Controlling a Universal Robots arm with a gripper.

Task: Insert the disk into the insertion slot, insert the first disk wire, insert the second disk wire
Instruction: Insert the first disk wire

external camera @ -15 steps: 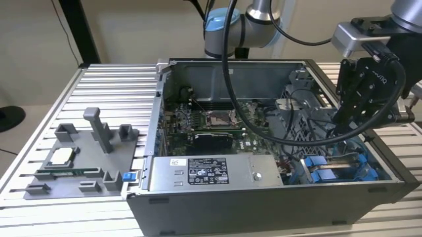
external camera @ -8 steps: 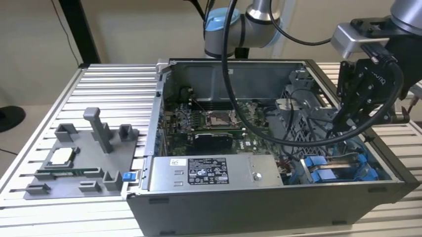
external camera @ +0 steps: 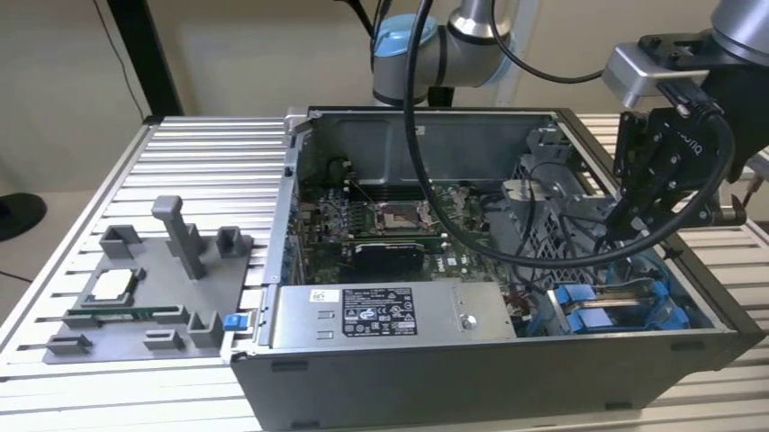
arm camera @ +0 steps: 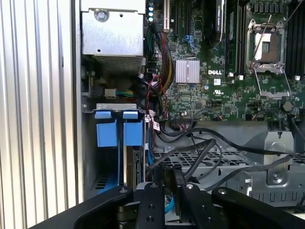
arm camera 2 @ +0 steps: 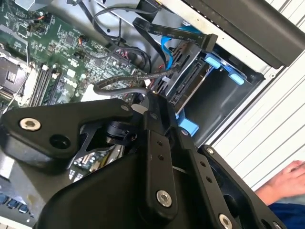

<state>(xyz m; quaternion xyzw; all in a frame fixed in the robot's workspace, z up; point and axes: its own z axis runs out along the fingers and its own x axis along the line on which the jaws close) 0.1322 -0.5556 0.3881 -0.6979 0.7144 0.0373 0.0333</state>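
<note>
Plugging wire into disk (arm camera 2: 193, 80), by look of it. Seeing disk seated in insertion slot (arm camera 2: 224, 107), blue carrier tabs (arm camera: 133, 132) just beside power-supply box (external camera: 360, 315). Holding gripper (external camera: 620, 218) low at disk's connector edge, beyond box toward exterior view's right, with jaws seemingly pinching black wire plug (arm camera: 169, 177). Square plug to socket first. Push straight along disk, slow, no side load on carrier. Keep loose cables (arm camera: 209, 152) near box out of path. Stop on resistance; reseat rather than force.

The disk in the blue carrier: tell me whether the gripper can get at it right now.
Probably yes. The case stands open, and the gripper hangs just above the disk with nothing solid between them. Loose black cables cross close by and might snag.
</note>
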